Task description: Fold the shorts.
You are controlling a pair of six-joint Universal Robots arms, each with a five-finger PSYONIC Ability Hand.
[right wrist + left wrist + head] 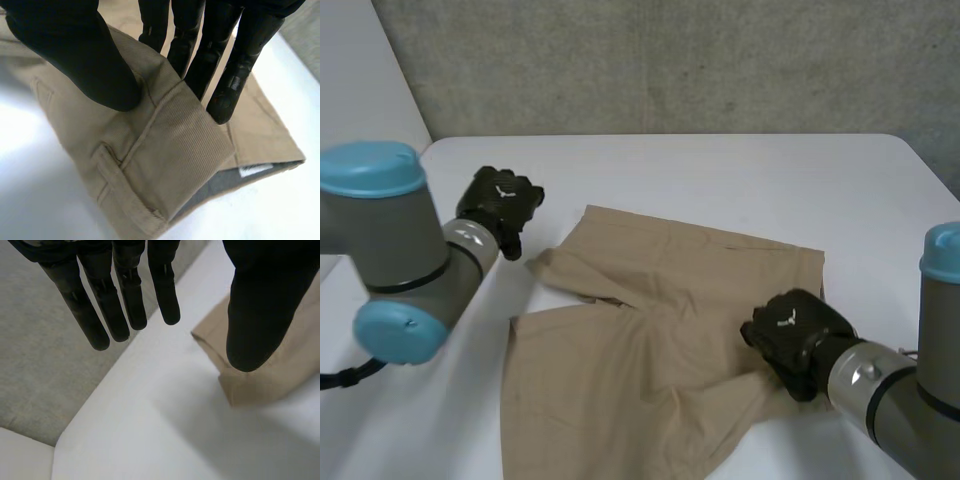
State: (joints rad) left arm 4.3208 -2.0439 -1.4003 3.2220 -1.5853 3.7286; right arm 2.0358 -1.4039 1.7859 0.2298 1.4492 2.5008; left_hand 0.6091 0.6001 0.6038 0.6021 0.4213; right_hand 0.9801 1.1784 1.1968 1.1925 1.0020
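Fold under way at the near edge of the table: my right hand pinches the shorts by the waistband; my left hand, fingers straight and apart, hangs beside a leg hem. Next, likely, I carry the waistband across.

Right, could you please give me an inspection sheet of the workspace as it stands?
Surface: white table with a rounded corner.
Job's things: tan shorts lie spread and rumpled on the table, not yet folded.
Clutter: nothing seen.
Hands: left hand is open with straight fingers, beside a corner of the shorts, holding nothing. Right hand pinches a raised fold of the waistband between thumb and fingers, at the shorts' edge.
Cables: nothing seen loose by the shorts.
Surroundings: grey wall behind the table.
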